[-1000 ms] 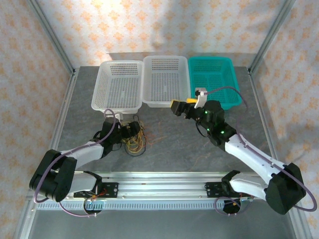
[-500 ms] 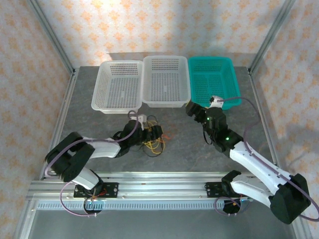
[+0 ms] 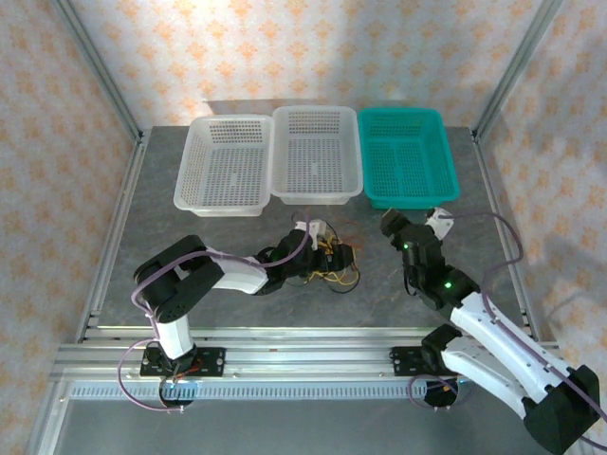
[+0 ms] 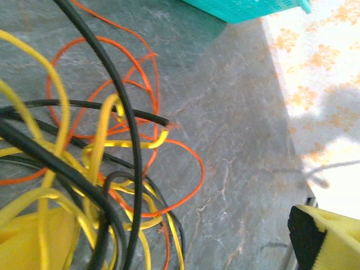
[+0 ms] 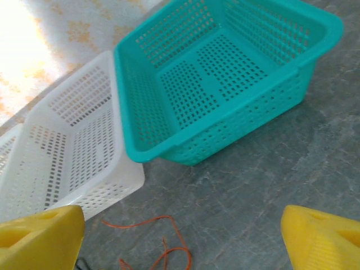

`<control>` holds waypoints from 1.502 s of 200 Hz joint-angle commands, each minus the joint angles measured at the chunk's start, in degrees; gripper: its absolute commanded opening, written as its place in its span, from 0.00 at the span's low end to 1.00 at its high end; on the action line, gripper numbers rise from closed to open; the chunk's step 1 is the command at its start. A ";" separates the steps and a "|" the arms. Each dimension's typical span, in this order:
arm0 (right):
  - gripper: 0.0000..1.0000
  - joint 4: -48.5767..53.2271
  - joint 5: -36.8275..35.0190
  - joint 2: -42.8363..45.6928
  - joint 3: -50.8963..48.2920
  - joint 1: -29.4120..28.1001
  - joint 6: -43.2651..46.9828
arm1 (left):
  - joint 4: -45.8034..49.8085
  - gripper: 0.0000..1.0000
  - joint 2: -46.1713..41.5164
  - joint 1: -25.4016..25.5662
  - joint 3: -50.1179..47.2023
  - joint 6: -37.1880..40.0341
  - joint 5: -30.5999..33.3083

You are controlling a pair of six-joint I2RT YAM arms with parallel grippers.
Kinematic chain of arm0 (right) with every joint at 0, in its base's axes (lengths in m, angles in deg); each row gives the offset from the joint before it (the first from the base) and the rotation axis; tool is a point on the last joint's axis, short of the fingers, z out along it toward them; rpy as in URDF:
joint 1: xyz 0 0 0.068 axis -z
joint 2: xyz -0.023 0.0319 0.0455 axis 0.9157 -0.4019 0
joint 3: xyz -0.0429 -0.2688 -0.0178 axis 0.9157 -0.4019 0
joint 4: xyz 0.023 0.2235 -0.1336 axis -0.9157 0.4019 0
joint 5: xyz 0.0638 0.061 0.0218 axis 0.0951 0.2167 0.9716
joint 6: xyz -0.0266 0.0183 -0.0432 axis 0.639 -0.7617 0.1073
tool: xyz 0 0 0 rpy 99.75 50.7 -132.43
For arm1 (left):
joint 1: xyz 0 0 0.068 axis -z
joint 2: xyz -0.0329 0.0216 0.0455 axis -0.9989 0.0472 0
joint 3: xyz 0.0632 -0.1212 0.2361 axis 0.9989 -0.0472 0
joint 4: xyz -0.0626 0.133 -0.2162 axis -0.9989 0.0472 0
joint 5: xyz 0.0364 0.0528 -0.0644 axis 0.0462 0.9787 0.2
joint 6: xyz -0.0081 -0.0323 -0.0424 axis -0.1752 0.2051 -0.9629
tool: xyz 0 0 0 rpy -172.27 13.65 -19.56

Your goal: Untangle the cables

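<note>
the cables lie on the grey table as 1 small loose tangle, nearer the arm bases than the teal basket and off to its left. from the left wrist they are thin, glossy wires in 3 colours: yellow, black and orange-red. the yellow ones curl in tight bends, the black ones sweep across in long arcs, and the orange-red one spreads in wide flat loops toward the teal basket. 1 black end, with a bare coppery tip, lies just beside a yellow end.

the left gripper is down at the tangle with its yellow fingers spread wide; wires drape over 1 finger but are not pinched.

the right gripper sits just in front of the teal basket's near left corner, its jaws wide apart with nothing between them, and a stray orange-red loop lies on the table below it.
</note>
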 commanded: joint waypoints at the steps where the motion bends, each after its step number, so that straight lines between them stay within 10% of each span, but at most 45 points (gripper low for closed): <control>1: 0.90 2.36 -2.91 0.30 -0.44 0.30 -0.27 | 6.01 0.99 -5.97 -0.28 0.37 2.53 5.57; 189: 0.59 -5.09 25.18 -9.57 3.48 0.48 23.90 | 33.13 0.99 -29.36 -1.39 -2.99 11.45 13.25; 300: 0.26 -1.14 36.81 -25.37 16.70 -4.59 25.70 | 30.59 0.99 -42.68 -15.53 -11.86 8.72 10.91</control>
